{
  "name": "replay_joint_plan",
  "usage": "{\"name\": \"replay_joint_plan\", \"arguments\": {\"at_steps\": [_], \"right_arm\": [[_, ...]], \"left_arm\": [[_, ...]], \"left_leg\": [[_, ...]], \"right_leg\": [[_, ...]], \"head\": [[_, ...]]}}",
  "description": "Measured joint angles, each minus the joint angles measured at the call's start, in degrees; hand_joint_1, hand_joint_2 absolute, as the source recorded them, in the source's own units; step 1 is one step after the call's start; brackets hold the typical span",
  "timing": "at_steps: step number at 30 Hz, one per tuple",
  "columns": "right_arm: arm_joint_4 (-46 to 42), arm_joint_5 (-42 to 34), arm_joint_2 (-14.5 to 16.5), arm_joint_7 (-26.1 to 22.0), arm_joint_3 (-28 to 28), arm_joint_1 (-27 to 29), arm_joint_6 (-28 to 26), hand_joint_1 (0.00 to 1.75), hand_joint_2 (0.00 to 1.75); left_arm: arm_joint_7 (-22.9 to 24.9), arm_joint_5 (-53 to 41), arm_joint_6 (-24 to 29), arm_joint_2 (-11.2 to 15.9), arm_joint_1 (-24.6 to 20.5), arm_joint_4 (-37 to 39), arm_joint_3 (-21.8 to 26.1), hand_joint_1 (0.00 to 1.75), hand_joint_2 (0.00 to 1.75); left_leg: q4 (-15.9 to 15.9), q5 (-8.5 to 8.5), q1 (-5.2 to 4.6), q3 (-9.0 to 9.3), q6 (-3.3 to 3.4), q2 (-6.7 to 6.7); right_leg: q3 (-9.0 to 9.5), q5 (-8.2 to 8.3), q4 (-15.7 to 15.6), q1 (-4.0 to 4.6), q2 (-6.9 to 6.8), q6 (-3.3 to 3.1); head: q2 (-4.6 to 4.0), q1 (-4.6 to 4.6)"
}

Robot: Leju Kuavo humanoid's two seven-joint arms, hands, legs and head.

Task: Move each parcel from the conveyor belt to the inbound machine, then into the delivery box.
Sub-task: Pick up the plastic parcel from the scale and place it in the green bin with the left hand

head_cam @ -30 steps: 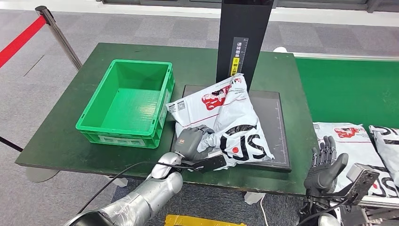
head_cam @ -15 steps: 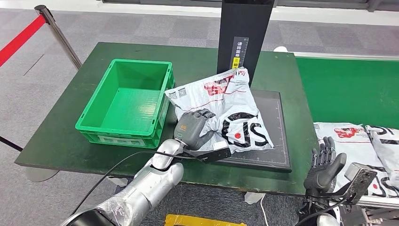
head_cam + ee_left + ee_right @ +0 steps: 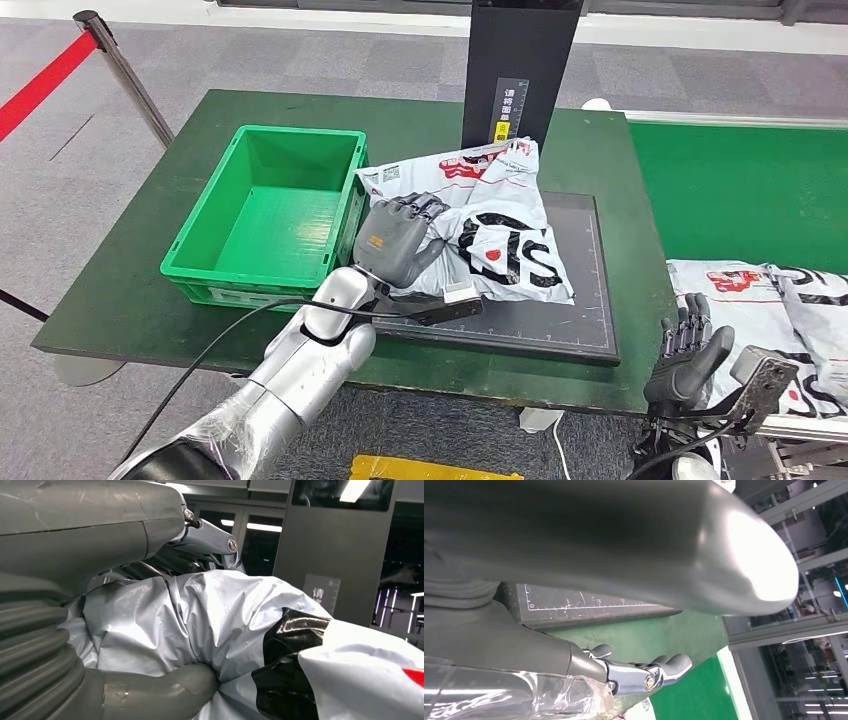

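The left hand grips the near-left edge of a crumpled white plastic mailer parcel with black and red print, fingers curled over the top of the film and thumb tucked under it, as the left wrist view confirms. The parcel is held above the black flat scale plate of the inbound machine, its free end lifted and leaning against the machine's black upright post; its long axis runs from the hand toward about 1 o'clock.

The coming move turns on the open green plastic delivery box, which sits on the dark green counter at about 9 o'clock from the hand, its right wall just beside the hand. The left hand is much the nearer one. That near wall is the one obstacle: the parcel probably needs to rise over the rim before release, and its trailing end could drag on the post.

The right hand hangs low at 4 o'clock, fingers loosely apart and holding nothing, beside more white mailer parcels on the green conveyor belt.
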Motion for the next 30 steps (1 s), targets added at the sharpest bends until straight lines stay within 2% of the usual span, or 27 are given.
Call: {"name": "replay_joint_plan", "arguments": {"at_steps": [22,30], "right_arm": [[0.2,-0.1,0.0,0.0,0.0,-0.2,0.0,0.0,0.0],[1.1,-0.1,-0.1,0.1,0.0,-1.3,0.0,0.0,0.0]], "left_arm": [[1.0,-1.2,-1.3,0.8,-0.7,-1.5,-0.2,1.75,1.75],[4.0,-6.3,-4.5,3.0,-3.2,-1.4,-0.2,1.75,1.75]], "left_leg": [[0.0,0.0,0.0,-0.01,0.0,0.0],[0.0,0.02,0.0,0.01,-0.01,0.05]], "right_leg": [[-0.01,0.0,0.0,0.0,0.0,0.0],[0.0,0.02,0.0,0.01,0.04,-0.01]], "head": [[0.0,0.01],[0.0,0.01]]}}
